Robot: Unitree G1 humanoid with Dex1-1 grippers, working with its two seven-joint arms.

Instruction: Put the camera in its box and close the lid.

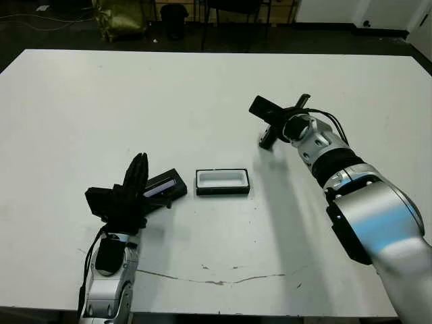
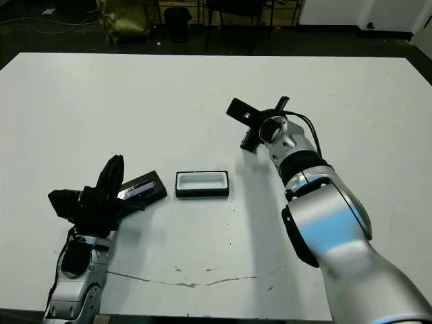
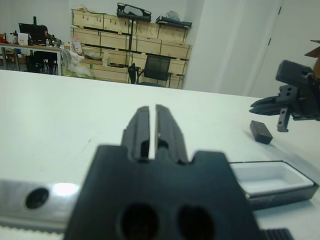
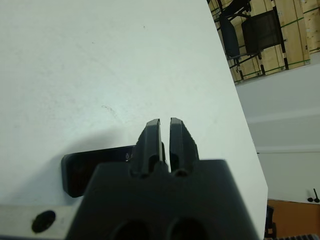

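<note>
1. The left end effector (image 1: pixel 137 177) hovers over the near-left worktop (image 1: pixel 81 101), fingers nearly closed, holding nothing.
2. The lid (image 1: pixel 164 187) lies just beyond it; the box (image 1: pixel 223 181) stands open beside the lid, its white lining bare.
3. Farther right, the camera (image 3: pixel 261 131) lies on the worktop.
4. The right end effector (image 4: pixel 165 131) is directly above it, fingers almost together, empty.

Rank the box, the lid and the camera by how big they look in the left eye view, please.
Largest to smallest:
1. The box, the white-lined tray.
2. The lid, close to the box in size, but the left tool covers part of it, so the top two are unsure.
3. The camera, mostly hidden under the right tool.
</note>
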